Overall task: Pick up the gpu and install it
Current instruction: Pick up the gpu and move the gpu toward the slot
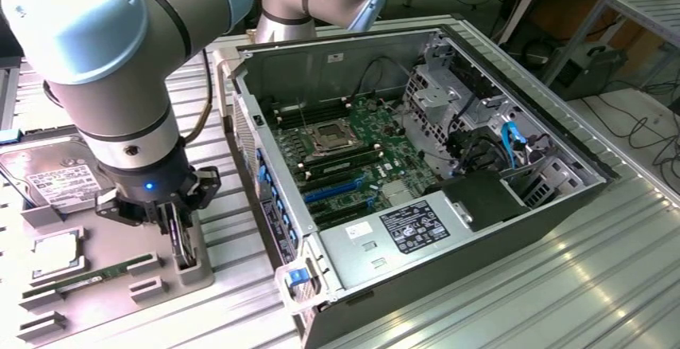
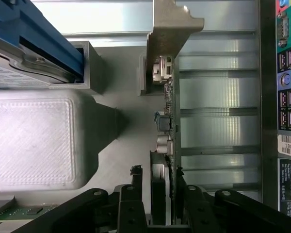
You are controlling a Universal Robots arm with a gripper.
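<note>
On the exterior view's near left, a grey tray (image 1: 111, 241) holds a memory stick (image 1: 91, 279) and, just behind it, a square chip (image 1: 53, 255). At the tray's right edge the gpu (image 1: 187, 255) stands on its edge in a slot, still seated there. The claw (image 1: 177, 239) comes straight down over it from the arm (image 1: 117, 70).

From the wrist, the gpu (image 2: 170, 97) runs away from the claw (image 2: 158, 171) as a thin edge-on card, its metal bracket (image 2: 169, 29) at the far end. The claw straddles the end with the fan (image 2: 159, 194). It is partly closed, one finger (image 2: 137, 187) just short of the fan face and the other against the bare face, so it does not yet clamp the gpu.

Farther back on the tray, left of the arm, lies a hard drive (image 1: 53, 175). To the exterior view's right, beside the tray, the open case (image 1: 552, 205) lies on its side, motherboard (image 1: 351, 150) showing.
</note>
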